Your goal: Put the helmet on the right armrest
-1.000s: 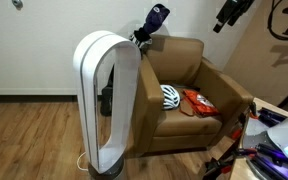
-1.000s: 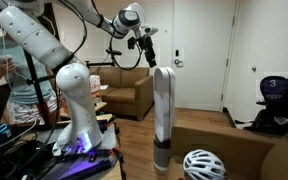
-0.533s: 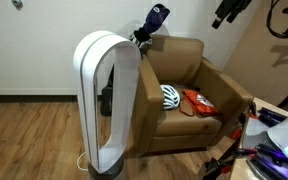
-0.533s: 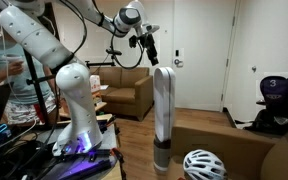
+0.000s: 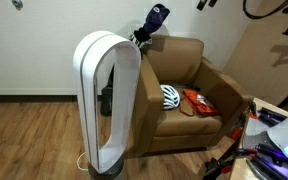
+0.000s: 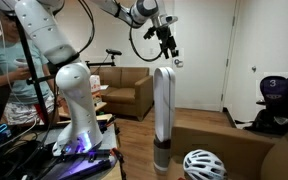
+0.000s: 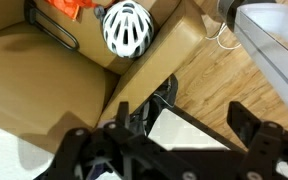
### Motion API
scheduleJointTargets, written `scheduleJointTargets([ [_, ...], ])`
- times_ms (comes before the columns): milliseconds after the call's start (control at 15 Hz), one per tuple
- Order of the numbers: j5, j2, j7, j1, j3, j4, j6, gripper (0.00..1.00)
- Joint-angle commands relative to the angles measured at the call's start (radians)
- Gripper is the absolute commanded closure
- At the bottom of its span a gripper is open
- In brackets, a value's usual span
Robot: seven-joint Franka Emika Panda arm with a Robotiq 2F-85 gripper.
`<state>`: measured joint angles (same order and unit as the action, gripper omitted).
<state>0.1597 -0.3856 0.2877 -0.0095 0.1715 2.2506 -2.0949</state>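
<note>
A white helmet (image 5: pixel 171 96) lies on the seat of a brown armchair (image 5: pixel 199 58), against the armrest nearest the fan. It also shows in an exterior view (image 6: pixel 204 165) and in the wrist view (image 7: pixel 128 29). My gripper (image 6: pixel 170 52) hangs high in the air, well above the chair and apart from the helmet. It only just shows at the top edge of an exterior view (image 5: pixel 204 3). In the wrist view its fingers (image 7: pixel 179 140) are spread wide with nothing between them.
A tall white bladeless fan (image 5: pixel 106 100) stands on the wood floor next to the chair. An orange item (image 5: pixel 197 101) lies on the seat beside the helmet. A dark blue bag (image 5: pixel 154 20) sits on the floor by the chair. A second sofa (image 6: pixel 124 95) stands behind the robot base.
The arm has swung: the gripper moved sideways and upward, and is now almost out of one exterior view. The helmet has not moved.
</note>
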Motion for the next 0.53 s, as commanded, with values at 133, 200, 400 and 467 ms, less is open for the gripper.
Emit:
scheduleJointTargets([
  [133,0.005,0.084,-0.016,0.016,-0.023,-0.078,0.018,0.0],
  [200,0.005,0.1,-0.016,0.017,-0.025,-0.093,0.021,0.0],
  [400,0.014,0.106,0.005,0.013,-0.022,-0.101,0.029,0.0],
  [467,-0.003,0.107,-0.009,0.018,-0.027,-0.1,0.021,0.0],
])
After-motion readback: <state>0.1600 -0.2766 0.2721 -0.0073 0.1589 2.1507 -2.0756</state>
